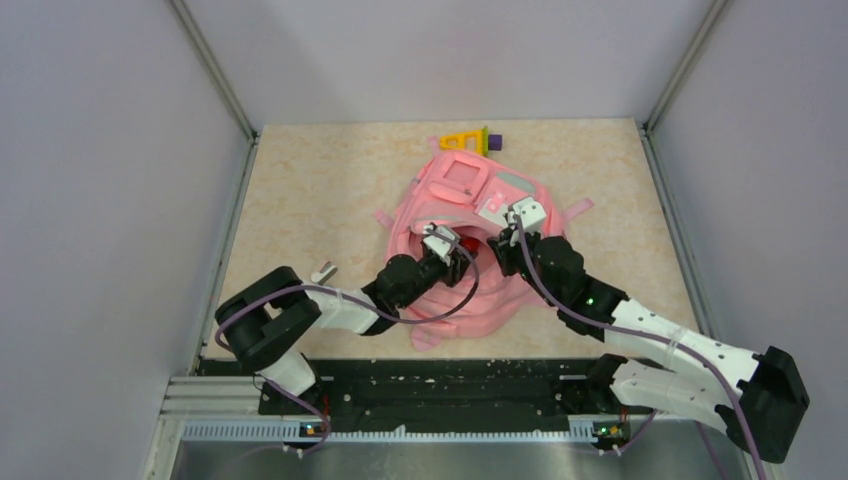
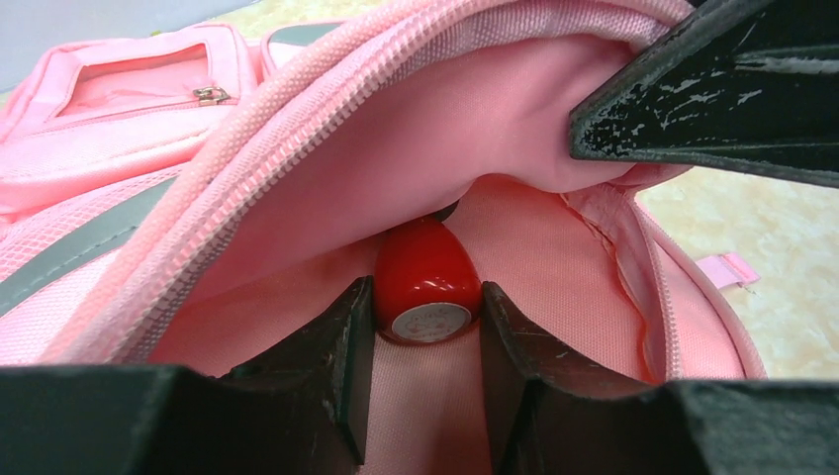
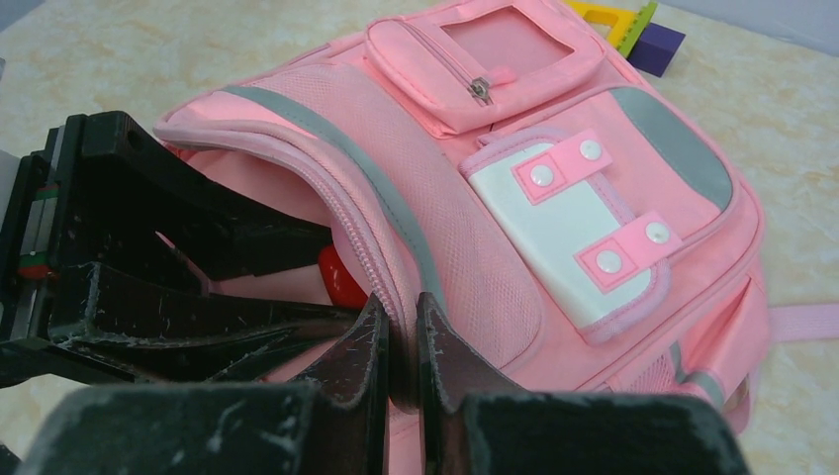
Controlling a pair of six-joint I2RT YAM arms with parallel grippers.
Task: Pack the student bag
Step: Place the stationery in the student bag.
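**Item 1. Student bag** [image 1: 455, 182] [image 2: 148, 129] [image 3: 465, 257]. Soft pink fabric, lying front-up near the middle of the surface [image 1: 320, 190], top end toward the arms. The front carries a zip pocket [image 3: 485, 49] with a metal pull, grey stripes, and a white patch [image 3: 554, 233] crossed by two pink snap tabs. The main compartment is unzipped, and its upper flap is raised into an arch over the pink lining. One strap end lies flat on the surface at the bag's right.

**Item 2. Left tool** [image 1: 447, 243] [image 2: 425, 307]. Reaches into the mouth of the main compartment. It is clenched on a red object [image 2: 425, 262] [image 3: 341, 277], with one finger pressed to each side. The object is rounded and glossy, with a flat white disc on the end that faces the wrist camera. It sits under the raised flap, against the lining.

**Item 3. Right tool** [image 1: 520, 215] [image 3: 401, 317]. Clamped tight on the zip edge of the bag's upper flap, with fabric pinched between the two fingers and the flap held up off the lining. It stands just beside the left tool.

**Item 4. Yellow piece** [image 1: 460, 140] [image 3: 604, 15] and **purple block** [image 1: 493, 140] [image 3: 655, 47]. Touching each other on the surface just beyond the bag's far end.

**Item 5. Small pale object** [image 1: 323, 271]. On the surface left of the bag, near the left arm, apart from the bag. Too small to identify.
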